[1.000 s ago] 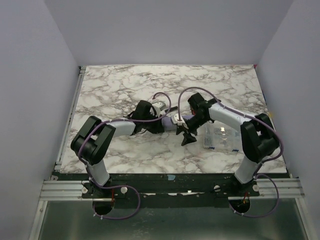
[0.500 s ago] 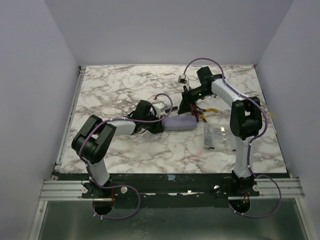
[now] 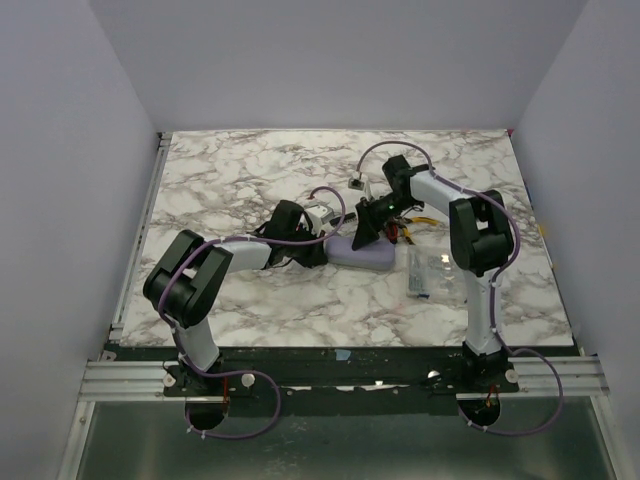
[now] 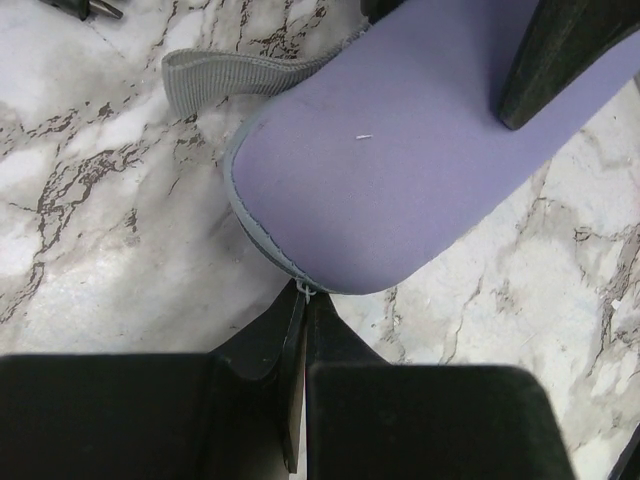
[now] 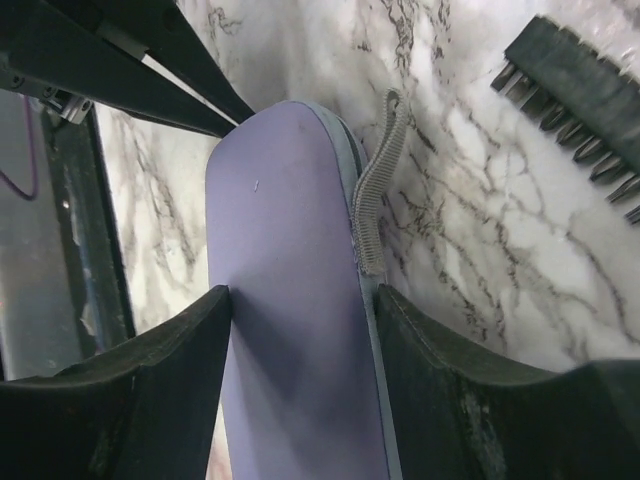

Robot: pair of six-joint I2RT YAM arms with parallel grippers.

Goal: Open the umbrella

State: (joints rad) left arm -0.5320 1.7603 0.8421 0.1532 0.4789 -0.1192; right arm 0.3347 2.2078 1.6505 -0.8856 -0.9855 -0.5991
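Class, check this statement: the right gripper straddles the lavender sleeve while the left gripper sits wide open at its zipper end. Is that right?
No. The left gripper is shut, its fingertips pressed together at the zipper end of the lavender sleeve, as the left wrist view shows. The right gripper does straddle the sleeve.

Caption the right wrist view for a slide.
Right gripper straddling the lavender sleeve, grey strap loop alongside, on marble table.
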